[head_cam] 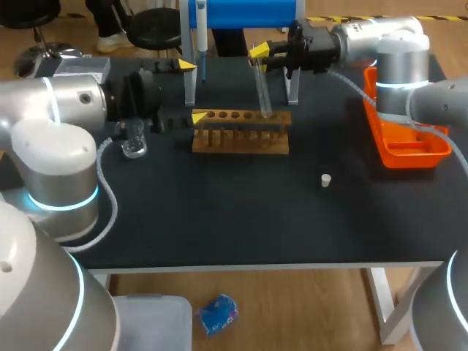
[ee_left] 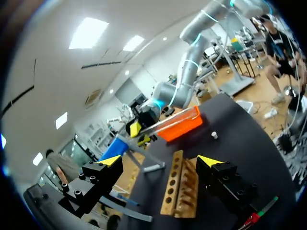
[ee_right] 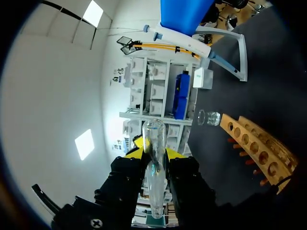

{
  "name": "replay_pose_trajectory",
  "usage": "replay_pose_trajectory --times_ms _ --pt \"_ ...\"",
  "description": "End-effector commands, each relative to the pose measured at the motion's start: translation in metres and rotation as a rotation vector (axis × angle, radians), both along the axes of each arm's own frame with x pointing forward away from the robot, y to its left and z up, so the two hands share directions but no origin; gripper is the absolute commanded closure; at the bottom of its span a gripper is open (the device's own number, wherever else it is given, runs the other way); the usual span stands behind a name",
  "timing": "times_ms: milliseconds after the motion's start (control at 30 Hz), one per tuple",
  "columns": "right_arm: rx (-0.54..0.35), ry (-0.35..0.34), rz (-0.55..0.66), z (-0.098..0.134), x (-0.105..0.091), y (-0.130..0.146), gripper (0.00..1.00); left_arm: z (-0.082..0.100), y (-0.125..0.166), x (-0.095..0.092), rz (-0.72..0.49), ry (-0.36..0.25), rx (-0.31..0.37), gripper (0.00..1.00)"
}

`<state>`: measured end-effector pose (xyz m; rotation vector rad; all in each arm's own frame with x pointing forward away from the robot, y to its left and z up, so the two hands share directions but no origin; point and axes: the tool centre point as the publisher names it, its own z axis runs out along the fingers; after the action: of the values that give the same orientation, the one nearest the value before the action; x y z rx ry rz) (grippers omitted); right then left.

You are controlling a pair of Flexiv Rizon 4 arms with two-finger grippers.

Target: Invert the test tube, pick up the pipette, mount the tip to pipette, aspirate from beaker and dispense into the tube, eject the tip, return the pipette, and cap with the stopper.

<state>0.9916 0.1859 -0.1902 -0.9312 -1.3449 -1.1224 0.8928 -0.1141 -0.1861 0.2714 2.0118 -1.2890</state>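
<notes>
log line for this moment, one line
right gripper: shut on test tube near wooden rack | left gripper: open beside rack | pipette: on stand | stopper: loose on table

Test tube (ee_right: 154,139): clear glass, clamped between the fingers of the right gripper (ee_right: 153,153), with its rounded end reaching out past the tips and slanting down toward the wooden rack (head_cam: 241,133). Pipette (head_cam: 201,33): blue and white, hanging upright on its stand, ahead of the open left gripper (head_cam: 192,91). Beaker (head_cam: 134,140): small, clear and upright, just beside the left gripper's body; stopper (head_cam: 326,180): small, white, alone on the table, well apart from both grippers.
</notes>
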Motion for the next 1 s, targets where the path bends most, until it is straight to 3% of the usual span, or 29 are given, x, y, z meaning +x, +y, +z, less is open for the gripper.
replay_pose_trajectory --times_ms 33,133,233,300,333,667,700,733,767,833,1000 --pt "-0.003 -0.001 0.002 0.001 0.000 -0.001 1.00 -0.011 -0.020 -0.001 -0.079 -0.428 -0.060 0.00" --pt "-0.003 -0.001 0.002 0.001 0.000 -0.001 1.00 -0.015 -0.028 -0.003 -0.136 -0.544 -0.093 0.00" --pt "-0.003 -0.001 0.002 0.001 0.000 -0.001 1.00 -0.015 -0.032 -0.005 -0.221 -0.616 -0.162 0.00" --pt "-0.003 -0.001 0.002 0.001 0.000 -0.001 1.00 -0.015 -0.032 -0.002 -0.238 -0.621 -0.196 0.00" --pt "-0.003 -0.001 0.002 0.001 0.000 -0.001 1.00 -0.016 -0.031 0.001 -0.232 -0.600 -0.180 0.00" --pt "-0.003 -0.001 0.002 0.001 0.000 -0.001 1.00 -0.016 -0.031 0.001 -0.232 -0.600 -0.180 0.00" --pt "-0.003 -0.001 0.002 0.001 0.000 -0.001 1.00 -0.008 -0.036 0.000 -0.262 -0.674 -0.207 0.00" --pt "-0.003 -0.001 0.002 0.001 0.000 -0.001 1.00 0.000 -0.043 -0.004 -0.302 -0.725 -0.195 0.00" --pt "-0.003 -0.001 0.002 0.001 0.000 -0.001 1.00 0.005 -0.049 -0.006 -0.336 -0.759 -0.136 0.00" --pt "-0.003 -0.001 0.002 0.001 0.000 -0.001 1.00 0.008 -0.056 -0.009 -0.348 -0.787 -0.107 0.00" --pt "-0.003 -0.001 0.002 0.001 0.000 -0.001 1.00 0.010 -0.070 -0.016 -0.343 -0.833 0.090 0.00"
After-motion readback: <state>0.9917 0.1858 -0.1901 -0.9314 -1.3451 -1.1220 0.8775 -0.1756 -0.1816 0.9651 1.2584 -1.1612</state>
